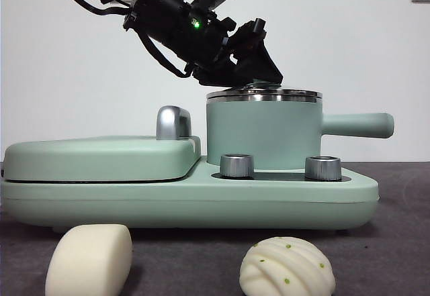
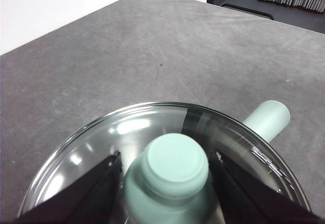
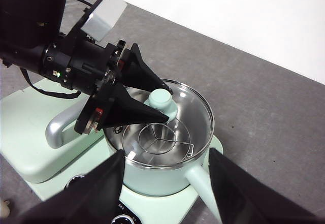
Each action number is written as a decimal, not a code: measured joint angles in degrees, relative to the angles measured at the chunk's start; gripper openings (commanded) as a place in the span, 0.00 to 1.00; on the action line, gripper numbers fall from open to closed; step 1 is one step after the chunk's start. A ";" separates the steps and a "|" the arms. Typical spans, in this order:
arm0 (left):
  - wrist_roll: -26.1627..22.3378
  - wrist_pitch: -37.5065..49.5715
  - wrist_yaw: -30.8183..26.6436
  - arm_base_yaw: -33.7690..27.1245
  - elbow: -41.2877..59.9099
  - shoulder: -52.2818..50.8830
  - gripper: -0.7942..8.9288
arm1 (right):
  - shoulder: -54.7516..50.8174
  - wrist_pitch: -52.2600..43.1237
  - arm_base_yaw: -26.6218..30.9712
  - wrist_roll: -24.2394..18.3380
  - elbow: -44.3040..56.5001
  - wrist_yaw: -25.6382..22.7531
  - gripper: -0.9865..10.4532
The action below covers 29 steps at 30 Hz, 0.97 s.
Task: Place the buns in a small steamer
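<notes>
Mint-green small steamer (image 3: 167, 176) holding wire rack (image 3: 158, 141), left claw (image 3: 161, 103) open around lid knob (image 2: 173, 164), right claw (image 3: 165, 183) spread.

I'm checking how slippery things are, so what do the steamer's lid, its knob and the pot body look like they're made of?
The lid looks like clear glass: the wire rack shows through it and it carries bright glints. Its knob, between the left claw's jaws, looks like matte mint plastic, though that is uncertain. The pot body seems painted matte green, with a shiny steel rim.
</notes>
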<state>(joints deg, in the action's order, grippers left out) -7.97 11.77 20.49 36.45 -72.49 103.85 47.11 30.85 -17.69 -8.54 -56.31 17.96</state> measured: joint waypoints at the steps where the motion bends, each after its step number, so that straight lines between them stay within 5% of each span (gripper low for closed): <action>1: 0.00 0.02 0.00 0.02 0.00 0.00 0.32 | 0.00 0.00 0.00 0.00 0.00 0.02 0.32; 6: -0.48 0.50 -0.04 0.24 -0.26 0.00 0.09 | 0.00 0.00 0.00 0.00 0.00 0.02 0.32; 17: -1.05 0.00 0.00 0.22 -0.48 -0.17 0.09 | 0.00 0.00 0.00 0.00 0.00 0.00 0.32; 29: -0.83 -10.19 -2.99 -0.70 -0.48 -11.15 0.09 | 0.00 0.31 0.00 0.00 0.00 0.02 0.32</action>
<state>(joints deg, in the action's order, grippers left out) -8.80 1.58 17.50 35.75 -72.97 92.71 47.11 31.16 -17.69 -8.54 -56.31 17.98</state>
